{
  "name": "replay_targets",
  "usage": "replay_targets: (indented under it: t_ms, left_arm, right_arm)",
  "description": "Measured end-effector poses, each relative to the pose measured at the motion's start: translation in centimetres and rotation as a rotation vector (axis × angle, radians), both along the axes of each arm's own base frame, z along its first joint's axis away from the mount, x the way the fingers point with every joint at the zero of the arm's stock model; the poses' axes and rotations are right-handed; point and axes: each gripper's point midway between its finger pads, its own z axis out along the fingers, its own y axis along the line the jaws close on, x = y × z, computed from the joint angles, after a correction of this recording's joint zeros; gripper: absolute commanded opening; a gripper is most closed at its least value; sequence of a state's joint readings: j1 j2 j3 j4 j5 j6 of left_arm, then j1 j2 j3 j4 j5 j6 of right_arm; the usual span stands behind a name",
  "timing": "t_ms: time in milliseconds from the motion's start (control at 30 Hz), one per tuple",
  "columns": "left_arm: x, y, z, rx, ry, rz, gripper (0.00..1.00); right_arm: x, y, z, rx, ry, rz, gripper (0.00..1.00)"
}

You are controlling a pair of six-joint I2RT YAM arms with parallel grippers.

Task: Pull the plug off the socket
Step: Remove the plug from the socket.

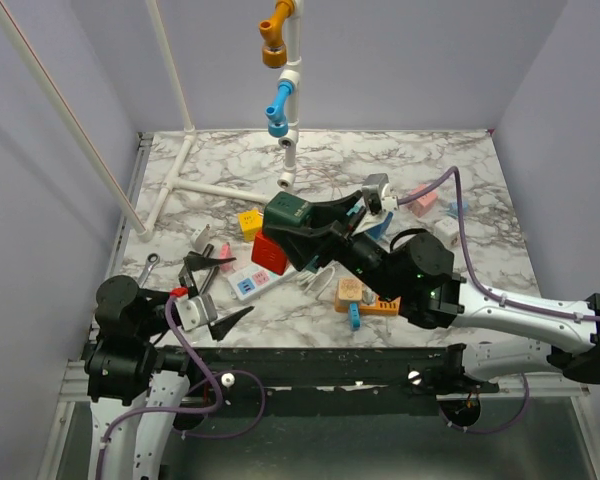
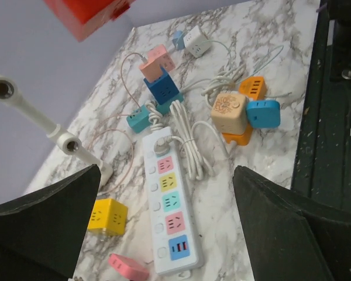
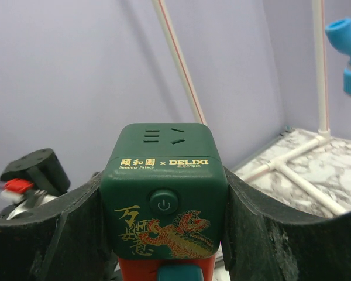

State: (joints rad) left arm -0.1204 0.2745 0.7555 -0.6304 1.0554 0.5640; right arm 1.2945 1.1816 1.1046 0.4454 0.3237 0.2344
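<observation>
The power strip (image 2: 169, 219) lies flat on the marble table (image 1: 430, 160), toward 8 o'clock from the table's middle in the top view. From the left wrist it runs from 6 to 12 o'clock. Its row of coloured outlets starts with blue nearest, then pink, green, yellow and pink. Its white cord (image 2: 190, 146) is bundled at the strip's 1 o'clock.

The left gripper (image 2: 167, 171) hangs above the strip with its fingers spread wide and nothing between them. A yellow cube (image 2: 108, 215) sits at the strip's 9 o'clock and a pink plug (image 2: 128, 266) at 7 o'clock. A beige cube (image 2: 229, 111) lies at 2 o'clock.

The right gripper (image 3: 164, 193) is clamped on the sides of a green cube (image 3: 164, 152), held up off the table. A red cube (image 1: 268, 252) is attached beneath it, and in the top view that cube covers the strip's far end.
</observation>
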Motion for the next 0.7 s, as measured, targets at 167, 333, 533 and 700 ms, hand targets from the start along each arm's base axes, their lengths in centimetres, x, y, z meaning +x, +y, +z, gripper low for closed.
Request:
replay_targets:
  t_ms: [167, 333, 533, 700]
  left_arm:
    - [0.4, -0.6, 2.3, -0.137, 0.216, 0.026, 0.99]
    - [0.1, -2.3, 7.3, -0.253, 0.425, -0.105, 0.98]
    - [-1.8, -3.1, 8.6, -0.297, 0.555, -0.254, 0.98]
    - [-3.1, -3.2, 9.2, -0.287, 0.607, -0.323, 0.98]
  right_arm:
    - [-1.6, -0.5, 1.6, 0.040, -0.043, 0.078, 0.01]
    - [-3.3, 0.5, 1.1, 0.027, -0.054, 0.181, 0.01]
    - [-4.7, 0.9, 0.6, 0.041, -0.040, 0.266, 0.01]
    - [-5.5, 1.4, -0.1, 0.041, -0.040, 0.318, 0.01]
